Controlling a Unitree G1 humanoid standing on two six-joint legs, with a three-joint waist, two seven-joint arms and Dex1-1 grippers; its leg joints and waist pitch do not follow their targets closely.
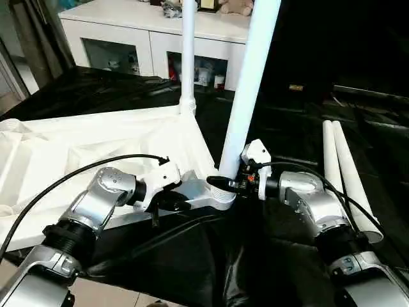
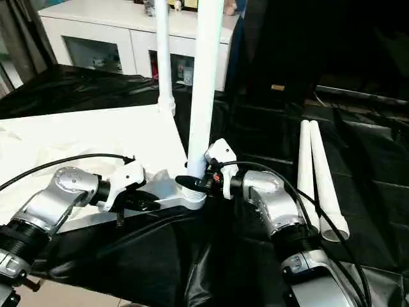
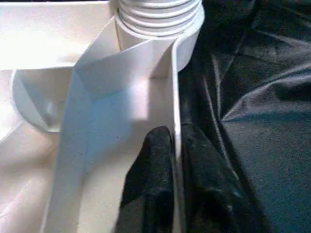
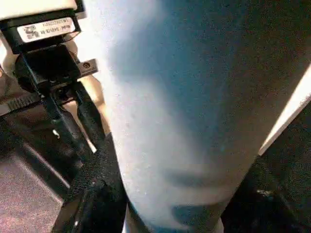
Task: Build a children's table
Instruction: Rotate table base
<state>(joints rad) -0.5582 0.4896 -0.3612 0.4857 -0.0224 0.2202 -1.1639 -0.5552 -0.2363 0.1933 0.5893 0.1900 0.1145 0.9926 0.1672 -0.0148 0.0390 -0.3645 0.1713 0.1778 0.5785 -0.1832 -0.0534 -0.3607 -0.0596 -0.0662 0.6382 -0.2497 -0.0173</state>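
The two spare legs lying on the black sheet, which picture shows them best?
The right eye view: both spare legs lie side by side on the black sheet, whole from end to end. The left eye view shows them too, nearer its edge. The wrist views look elsewhere.

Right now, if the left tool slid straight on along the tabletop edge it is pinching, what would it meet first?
Most likely the corner socket with the leg in it: the left tool, shut on the tabletop rim, points along the rim at it.
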